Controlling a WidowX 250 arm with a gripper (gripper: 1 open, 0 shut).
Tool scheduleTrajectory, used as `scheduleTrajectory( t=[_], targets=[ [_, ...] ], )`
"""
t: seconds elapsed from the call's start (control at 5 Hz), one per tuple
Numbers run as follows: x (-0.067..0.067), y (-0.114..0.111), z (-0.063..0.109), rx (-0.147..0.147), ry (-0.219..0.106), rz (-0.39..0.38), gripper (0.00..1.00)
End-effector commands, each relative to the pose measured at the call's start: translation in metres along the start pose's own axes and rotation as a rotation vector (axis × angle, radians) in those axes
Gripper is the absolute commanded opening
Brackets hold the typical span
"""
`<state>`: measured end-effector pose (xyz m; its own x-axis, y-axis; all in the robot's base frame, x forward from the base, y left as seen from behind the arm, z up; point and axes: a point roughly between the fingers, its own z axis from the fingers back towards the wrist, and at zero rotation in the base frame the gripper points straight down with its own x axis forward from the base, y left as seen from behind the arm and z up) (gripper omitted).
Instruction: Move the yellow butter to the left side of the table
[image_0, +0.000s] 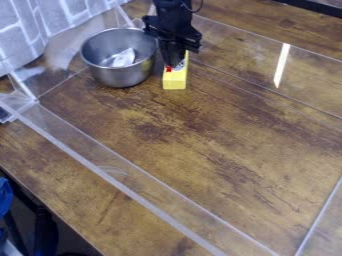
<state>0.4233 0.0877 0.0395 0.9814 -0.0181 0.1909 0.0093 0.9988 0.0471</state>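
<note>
The yellow butter (174, 78) is a small bright yellow box resting on the dark brown wood-grain table (214, 140), just right of a steel bowl. My black gripper (173, 62) points down onto its far end with the fingers closed together above the box. The box's upper part and label are largely hidden by the fingers. The box still touches the tabletop.
A steel bowl (116, 56) with something pale inside stands close to the left of the butter. Clear acrylic strips (94, 160) run along the table borders. A white tiled wall and cloth (40, 40) lie at the back left.
</note>
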Motion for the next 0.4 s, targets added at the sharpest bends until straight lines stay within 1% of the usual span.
scheduleTrajectory(
  t=[0.0, 0.2],
  targets=[
    [-0.0049, 0.0064, -0.0032, -0.004, 0.015, 0.015, 0.00],
    [-0.0052, 0.0078, -0.0013, -0.006, 0.016, 0.017, 0.00]
  ],
)
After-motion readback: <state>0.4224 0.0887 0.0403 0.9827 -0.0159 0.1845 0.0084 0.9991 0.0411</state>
